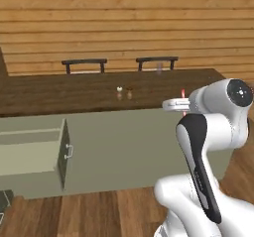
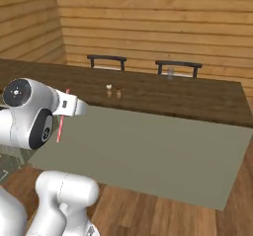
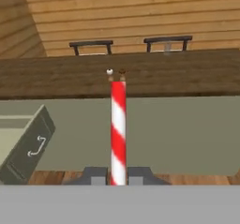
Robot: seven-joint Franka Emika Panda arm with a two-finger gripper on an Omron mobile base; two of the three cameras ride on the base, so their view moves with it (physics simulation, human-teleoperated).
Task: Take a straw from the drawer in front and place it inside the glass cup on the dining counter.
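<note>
Horizontal light-brown wooden plank walls (image 1: pixel 124 23) enclose the room, meeting at a corner (image 2: pixel 55 20) on the left. Reddish-brown wood-plank flooring (image 1: pixel 99 213) runs below. 2 dark chair backs (image 1: pixel 84 62) (image 1: pixel 157 60) stand against the far wall, side by side, well apart.

No lettering, label, brand mark, number or sign is showing legibly anywhere in these views.
</note>
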